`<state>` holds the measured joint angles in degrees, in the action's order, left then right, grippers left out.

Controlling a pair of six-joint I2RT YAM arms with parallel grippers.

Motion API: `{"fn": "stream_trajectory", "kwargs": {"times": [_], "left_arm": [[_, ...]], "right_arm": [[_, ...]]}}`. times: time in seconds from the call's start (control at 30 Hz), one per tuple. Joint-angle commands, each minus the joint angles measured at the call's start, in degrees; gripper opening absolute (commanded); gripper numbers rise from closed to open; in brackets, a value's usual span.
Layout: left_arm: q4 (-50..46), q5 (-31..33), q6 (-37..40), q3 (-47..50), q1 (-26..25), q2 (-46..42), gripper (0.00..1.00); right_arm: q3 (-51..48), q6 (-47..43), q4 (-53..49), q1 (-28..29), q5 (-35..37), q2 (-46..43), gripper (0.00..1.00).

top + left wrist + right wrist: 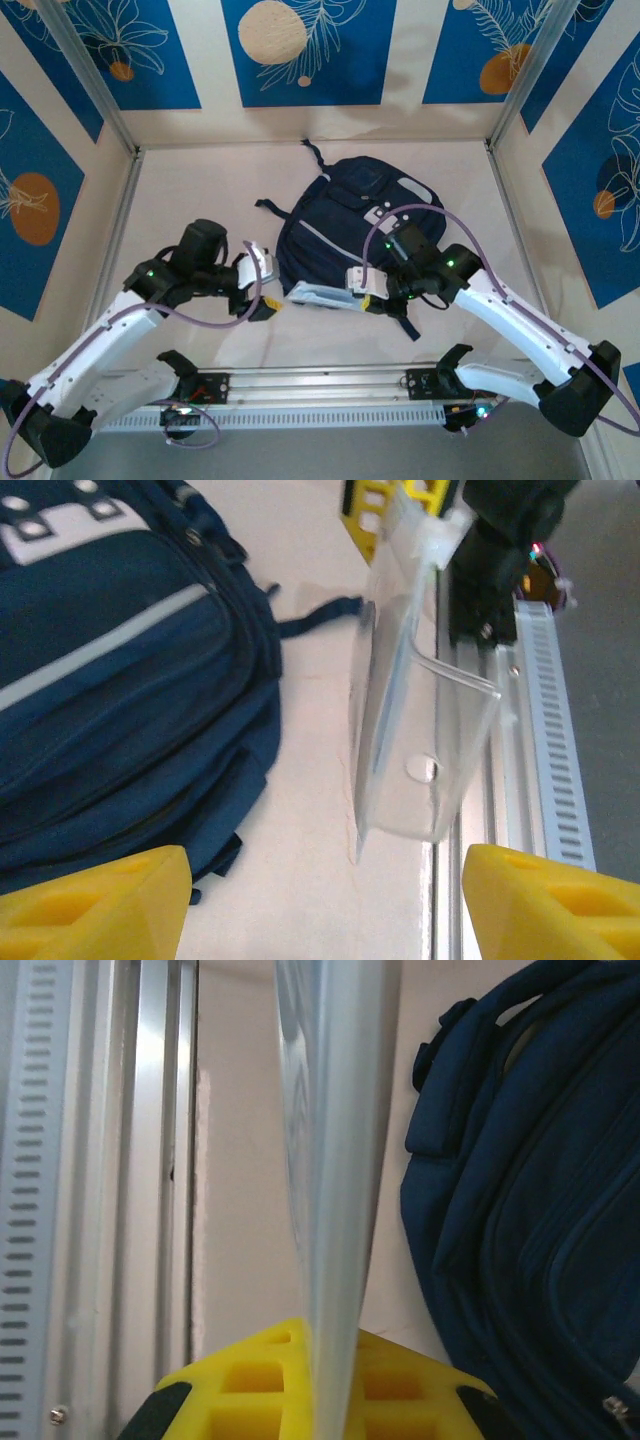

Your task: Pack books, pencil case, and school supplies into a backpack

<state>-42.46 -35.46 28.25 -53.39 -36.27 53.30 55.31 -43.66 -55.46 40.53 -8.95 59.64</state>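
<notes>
The backpack (360, 225) lies flat at mid-counter while two robot arms work just in front of it. The right claw (364, 290) is clenched on one end of a clear plastic pencil case (318, 293). In the right wrist view, its yellow fingers (250, 1385) pinch the thin transparent sheet (335, 1160) edge-on.

From that grip the case reaches leftward past the backpack's near-left corner, toward the left claw (264, 285). The left claw stands released with its jaws spread wide. In the left wrist view, the two yellow fingertips (95, 905) frame the bottom corners. The case (410, 730) hangs ahead of them, not between them, with a round snap showing on its flap. The right claw (385, 510) grips its far end. Whether the case's lower edge touches the counter (200, 190) cannot be told.

To one side of the case lies the backpack (120, 680), dark navy with a pale stripe across its front pocket and a strap end trailing on the pale surface. To the other side runs the slotted aluminium rail (320, 385) at the counter's near edge, where both arms are mounted. The rail (100, 1160) and the backpack (540, 1210) flank the case in the right wrist view as well.
</notes>
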Motion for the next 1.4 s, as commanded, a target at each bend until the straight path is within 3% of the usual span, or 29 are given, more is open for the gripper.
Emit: {"fn": "stream_trajectory", "kwargs": {"times": [0.0,0.13,0.27,0.4,0.57,0.73,0.8,0.83,0.9,0.93,1.0,1.1,1.23,1.37], "left_arm": [[-0.7,0.5,4.9,-1.2,-2.6,0.1,0.72],[2.1,2.0,4.2,-1.2,-5.0,0.6,0.71],[4.5,6.8,3.9,-0.6,-8.5,1.1,0.63],[8.8,10.9,2.8,0.7,-10.7,0.7,0.5],[11.1,11.5,1.5,0.9,-11.6,0.7,0.32],[7.7,10.7,4.0,0.0,-11.8,1.5,0.02],[7.3,10.5,4.3,-0.4,-11.8,1.3,0.0],[7.3,10.2,4.3,-0.5,-11.8,1.2,0.0],[7.6,10.5,3.5,-0.3,-11.8,0.7,0.0],[7.7,11.1,2.7,-0.1,-11.8,0.5,0.0],[9.0,15.5,-2.3,0.5,-11.8,-0.2,0.0],[11.2,26.3,-16.4,1.1,-11.2,-2.0,0.0],[9.1,35.8,-30.2,1.8,-10.9,-4.4,0.0],[10.3,40.5,-41.8,4.5,-10.9,-9.9,0.0]], "right_arm": [[-0.3,-5.1,3.9,1.5,1.1,0.5,0.0],[-0.2,-2.9,6.6,2.1,-0.9,0.7,0.01],[0.4,-1.1,7.6,2.4,-1.6,1.6,0.01],[0.4,1.0,9.3,3.0,-2.5,1.8,0.01],[-0.2,2.3,10.2,4.1,-1.5,2.0,0.0],[-0.5,3.5,10.6,4.5,-1.3,1.8,0.0],[-0.6,3.8,10.4,4.9,-0.8,1.8,0.0],[-0.6,4.2,10.6,5.1,-0.1,1.8,0.04],[-0.3,7.0,11.1,5.3,1.6,1.7,0.29],[0.0,7.4,10.8,5.3,1.0,1.5,0.36],[-0.1,8.4,11.5,5.3,-0.2,-0.3,0.44],[-1.8,10.9,15.2,4.9,0.2,-4.3,0.52],[-2.8,14.8,19.4,3.0,1.7,-8.3,0.53],[-4.3,21.7,27.2,1.2,7.4,-10.0,0.54]]}}
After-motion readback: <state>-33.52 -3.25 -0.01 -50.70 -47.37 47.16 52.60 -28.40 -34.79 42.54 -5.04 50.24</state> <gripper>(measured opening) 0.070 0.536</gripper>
